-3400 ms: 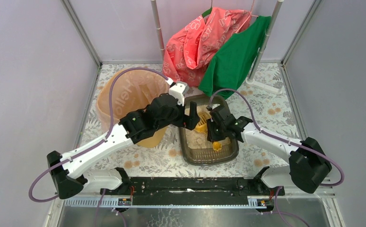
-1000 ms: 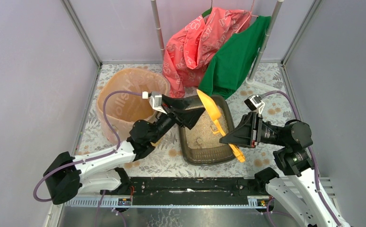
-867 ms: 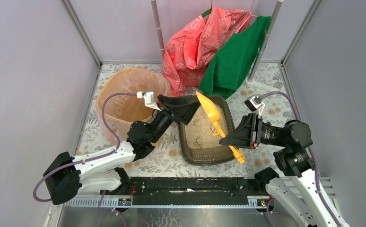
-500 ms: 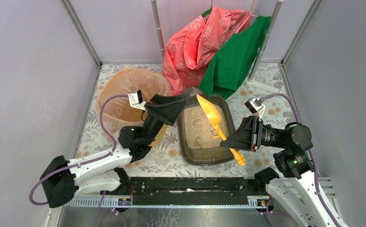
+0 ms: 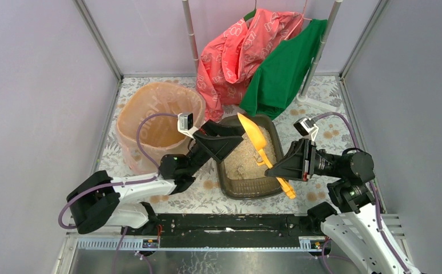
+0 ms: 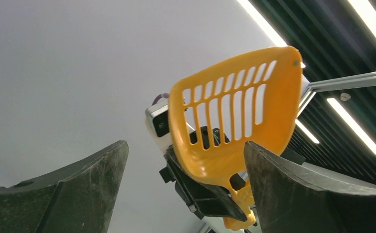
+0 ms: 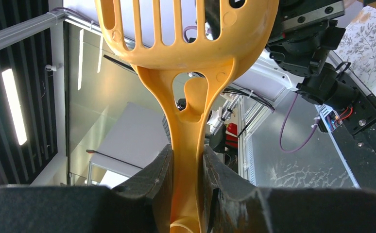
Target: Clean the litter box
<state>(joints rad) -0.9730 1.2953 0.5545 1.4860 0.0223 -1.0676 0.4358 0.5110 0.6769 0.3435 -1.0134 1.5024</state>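
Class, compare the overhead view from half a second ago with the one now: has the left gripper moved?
Yes. The left gripper has shifted right, away from the lined bin, and now reaches over the left rim of the litter box.

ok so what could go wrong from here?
1. The open left gripper sits between the scoop and the bin. A swing toward the bin could hit it.
2. The right gripper pinches only the thin handle, close to the scoop's head, so a knock might twist the scoop in the grip.
3. The scoop is slotted and hangs over the litter box. Anything it carries across to the bin may drop on the table.
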